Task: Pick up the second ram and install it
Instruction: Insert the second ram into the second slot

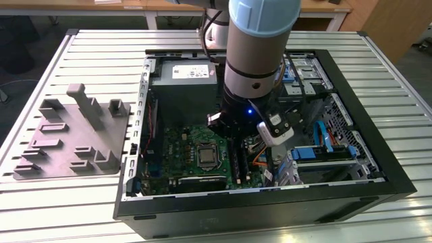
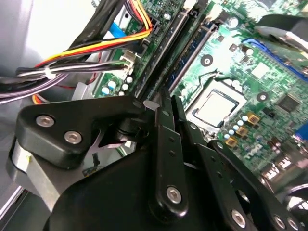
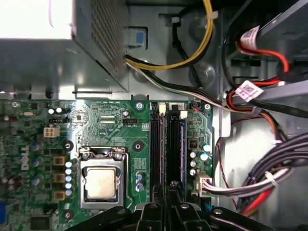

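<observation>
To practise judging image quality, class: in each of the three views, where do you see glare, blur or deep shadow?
Exterior view: the arm casts shadow into the computer case, dimming the motherboard. First wrist view: the power supply top is washed out white by glare. Second wrist view: the gripper linkage looms dark and soft up close, and the far corner behind the cables is overexposed.

Probably a lab: slatted aluminium bench [image 1: 378, 61], opened computer case [image 1: 351, 187].

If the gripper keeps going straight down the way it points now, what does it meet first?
Most likely the RAM slots on the motherboard: in both wrist views the gripper sits directly over them, beside the CPU socket. How much gap remains is hard to judge.
</observation>
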